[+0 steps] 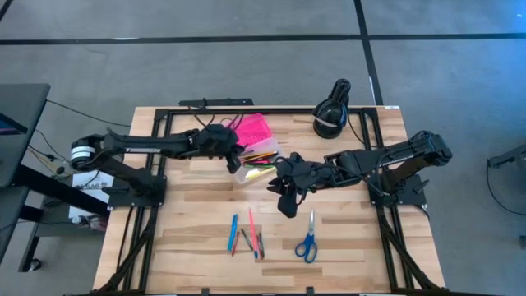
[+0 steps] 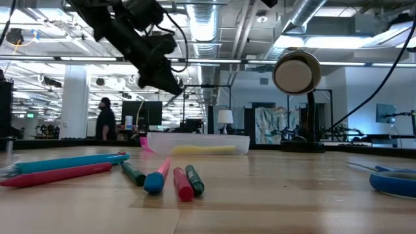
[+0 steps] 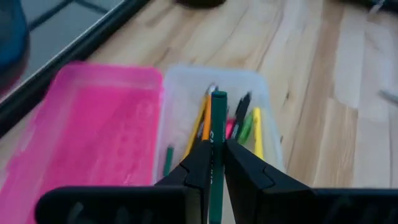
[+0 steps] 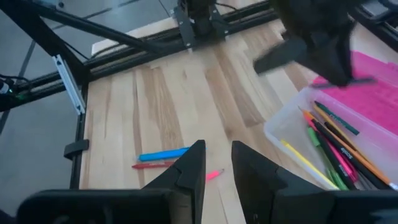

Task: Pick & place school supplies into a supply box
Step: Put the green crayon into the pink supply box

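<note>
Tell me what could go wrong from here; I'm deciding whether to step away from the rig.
The left gripper holds a green pencil over the clear base; released tilted, it may catch the rim or fall out.

The right gripper hovers close beside the supply box; the arms could bump.

Pens and scissors remain on the table.

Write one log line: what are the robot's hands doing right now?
left gripper: shut on green pencil, over supply box | right gripper: empty, fingers apart, over table | scissors: on table
</note>
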`<action>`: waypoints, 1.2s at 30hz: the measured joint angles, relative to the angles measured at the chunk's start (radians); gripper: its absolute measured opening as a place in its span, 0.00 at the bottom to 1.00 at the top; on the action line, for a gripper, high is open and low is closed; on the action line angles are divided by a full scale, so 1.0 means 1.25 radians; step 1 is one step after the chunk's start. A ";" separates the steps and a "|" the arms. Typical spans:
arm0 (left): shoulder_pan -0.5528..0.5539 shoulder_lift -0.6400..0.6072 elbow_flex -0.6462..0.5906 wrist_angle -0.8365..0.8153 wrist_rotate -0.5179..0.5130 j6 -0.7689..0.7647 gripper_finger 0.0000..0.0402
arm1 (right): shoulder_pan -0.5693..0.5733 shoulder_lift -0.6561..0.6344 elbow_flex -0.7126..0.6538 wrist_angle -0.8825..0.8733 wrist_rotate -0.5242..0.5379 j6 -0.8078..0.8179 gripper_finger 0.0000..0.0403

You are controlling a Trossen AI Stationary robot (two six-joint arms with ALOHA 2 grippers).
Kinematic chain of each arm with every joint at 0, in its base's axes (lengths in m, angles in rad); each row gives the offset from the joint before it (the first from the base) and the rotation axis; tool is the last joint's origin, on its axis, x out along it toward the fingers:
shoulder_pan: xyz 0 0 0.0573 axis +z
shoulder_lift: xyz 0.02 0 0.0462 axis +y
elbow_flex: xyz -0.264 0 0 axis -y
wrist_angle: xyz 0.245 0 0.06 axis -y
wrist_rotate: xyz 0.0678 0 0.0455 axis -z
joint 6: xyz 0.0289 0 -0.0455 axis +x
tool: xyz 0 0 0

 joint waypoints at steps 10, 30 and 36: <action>0.011 0.094 -0.001 0.015 0.040 0.012 0.08 | 0.000 0.000 0.000 0.007 0.000 0.000 0.18; 0.038 0.092 -0.001 0.007 0.080 0.025 0.32 | 0.000 0.063 0.000 -0.049 -0.004 0.082 0.18; 0.037 0.078 -0.001 0.004 0.170 0.008 0.38 | 0.000 0.093 -0.001 -0.184 -0.007 0.242 0.18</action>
